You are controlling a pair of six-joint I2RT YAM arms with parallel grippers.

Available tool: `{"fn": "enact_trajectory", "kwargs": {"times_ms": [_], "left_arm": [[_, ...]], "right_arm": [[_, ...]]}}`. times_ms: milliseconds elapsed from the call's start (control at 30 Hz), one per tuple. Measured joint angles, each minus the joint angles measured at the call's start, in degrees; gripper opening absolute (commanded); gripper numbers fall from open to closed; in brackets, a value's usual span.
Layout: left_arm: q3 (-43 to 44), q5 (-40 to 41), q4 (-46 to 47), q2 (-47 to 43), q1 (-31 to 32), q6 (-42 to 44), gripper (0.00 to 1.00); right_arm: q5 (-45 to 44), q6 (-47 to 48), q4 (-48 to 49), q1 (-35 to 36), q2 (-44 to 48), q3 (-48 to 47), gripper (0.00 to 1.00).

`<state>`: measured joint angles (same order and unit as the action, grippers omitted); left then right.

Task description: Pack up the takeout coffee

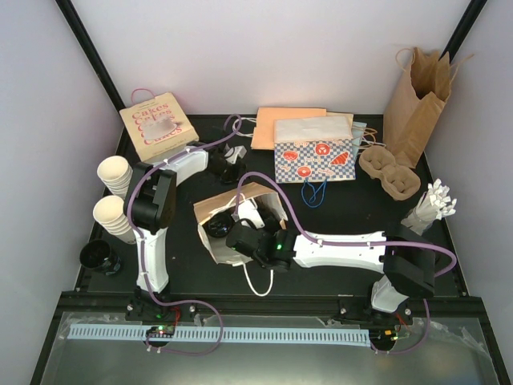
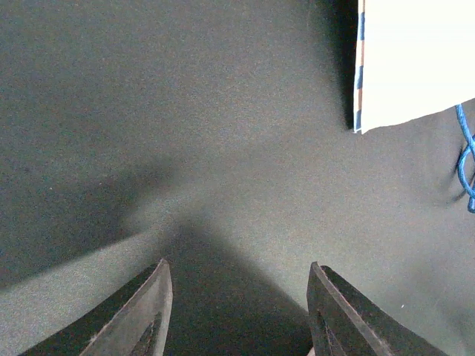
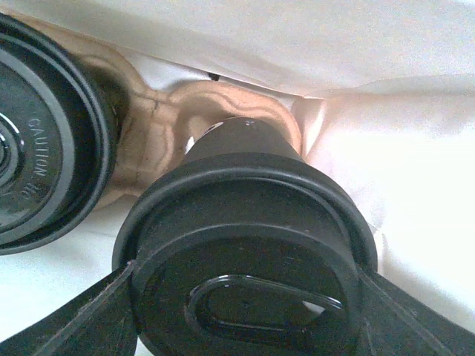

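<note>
Your right gripper (image 3: 246,268) is down inside the paper bag (image 1: 215,204), which stands open and upright about mid-table, a little toward the near edge. The jaws sit tight on either side of the takeout coffee (image 3: 245,222), gripping it at the black lid. That looks like a hold chosen to lower the cup straight into its well in the pulp carrier (image 3: 159,126). A second lidded cup (image 3: 44,148) fills the neighbouring well, so you have little room on that side.

Your left gripper (image 2: 237,297) hangs spread wide and empty over bare tabletop toward the far edge. It is just beside the checkered box (image 2: 415,59) and its blue cord (image 2: 466,156), parked clear of the bag mouth, I'd say.

Now the blind spots. The cup's black body is mostly out of sight under its own lid, so you can't tell whether it is seated fully. From above, the right arm and the bag's flap cover the gripper and most of the load. Only one dark lid shows there.
</note>
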<state>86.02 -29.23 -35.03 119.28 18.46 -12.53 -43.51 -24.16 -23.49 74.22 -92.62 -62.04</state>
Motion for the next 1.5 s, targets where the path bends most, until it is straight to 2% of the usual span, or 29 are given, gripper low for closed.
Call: {"fn": "enact_trajectory", "kwargs": {"times_ms": [233, 633, 1133, 1500], "left_arm": [[0.0, 0.7, 0.0, 0.0, 0.8, 0.0, 0.52], [0.0, 1.3, 0.3, 0.0, 2.2, 0.1, 0.5], [-1.8, 2.3, 1.5, -1.6, 5.0, 0.0, 0.49], [-3.5, 3.4, 2.9, -4.0, 7.2, -0.3, 0.47]], "right_arm": [[-1.6, 0.5, 0.1, -0.1, 0.2, 0.0, 0.66], [2.3, 1.7, 3.2, -3.3, 1.4, 0.9, 0.65], [3.6, -3.1, 1.0, -3.7, -0.1, 1.9, 0.64], [3.6, -6.7, 1.8, -3.3, 1.4, 7.0, 0.64]]}}
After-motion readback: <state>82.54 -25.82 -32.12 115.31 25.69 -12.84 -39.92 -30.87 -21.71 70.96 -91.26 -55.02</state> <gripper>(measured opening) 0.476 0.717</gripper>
